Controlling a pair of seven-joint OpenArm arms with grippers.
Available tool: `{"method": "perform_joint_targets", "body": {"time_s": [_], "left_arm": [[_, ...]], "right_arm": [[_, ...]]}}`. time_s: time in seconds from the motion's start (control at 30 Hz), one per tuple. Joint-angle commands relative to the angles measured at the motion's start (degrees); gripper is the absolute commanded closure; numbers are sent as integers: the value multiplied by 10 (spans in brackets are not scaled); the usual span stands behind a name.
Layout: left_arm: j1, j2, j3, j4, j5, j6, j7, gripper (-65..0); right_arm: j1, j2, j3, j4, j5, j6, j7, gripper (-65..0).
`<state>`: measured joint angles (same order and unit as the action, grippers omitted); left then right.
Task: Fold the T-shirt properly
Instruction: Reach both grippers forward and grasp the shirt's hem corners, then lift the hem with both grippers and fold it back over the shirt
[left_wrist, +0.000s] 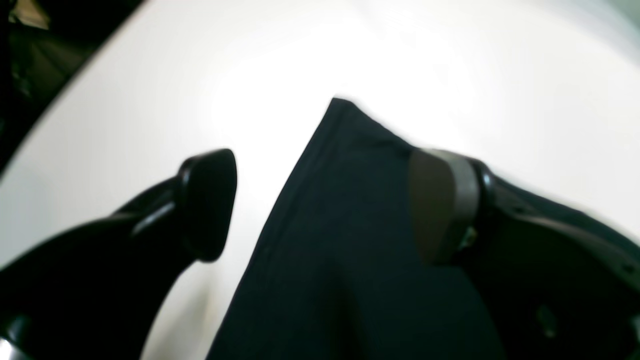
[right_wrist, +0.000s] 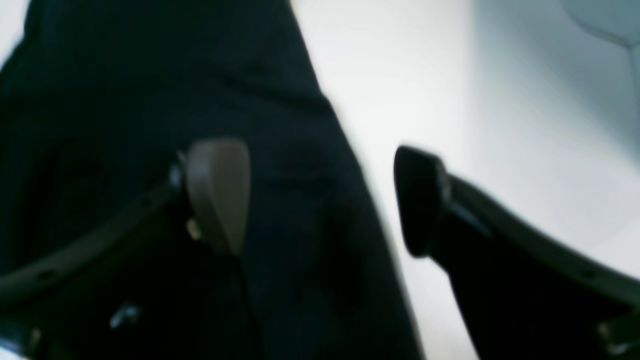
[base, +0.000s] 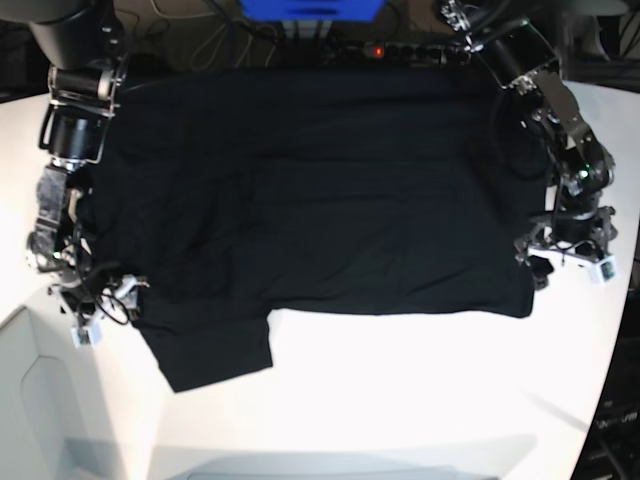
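Left gripper (left_wrist: 320, 205) spread wide, straddling a corner of the large plain black cloth T-shirt (base: 310, 200). Right gripper (right_wrist: 320, 197) likewise released. Shirt spread across white table (base: 400, 400), toward far edge.

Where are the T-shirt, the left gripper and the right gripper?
T-shirt (base: 320, 190), base view, middle of the spread cloth.
Left gripper (left_wrist: 320, 205), left wrist view, midway between open fingertips.
Right gripper (right_wrist: 320, 197), right wrist view, midway between open fingertips.

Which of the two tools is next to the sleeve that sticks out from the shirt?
The right tool; the sleeve of the T-shirt juts beside it.
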<state>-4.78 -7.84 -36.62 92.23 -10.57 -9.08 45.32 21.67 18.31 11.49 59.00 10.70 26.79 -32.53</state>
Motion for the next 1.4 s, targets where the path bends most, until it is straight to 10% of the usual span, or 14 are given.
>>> {"method": "perform_joint_targets", "body": {"time_s": [0.0,0.53,1.07,1.37], "left_arm": [[-32,-11,7,-13,1,-1,-17,-516],[-182,-26,86,-368,103,3,-200,-516],[-230,-35,87,-415,105,4,-234,-516],[-261,-56,88,-508,105,5,-266,-516]], "right_arm": [[26,20,-3,-20,2,-1,30,-456],[32,31,-91,-159,2,-1,143,-447],[30,31,-114,-161,2,-3,142,-10],[29,33,-114,-162,2,-3,142,0]]}}
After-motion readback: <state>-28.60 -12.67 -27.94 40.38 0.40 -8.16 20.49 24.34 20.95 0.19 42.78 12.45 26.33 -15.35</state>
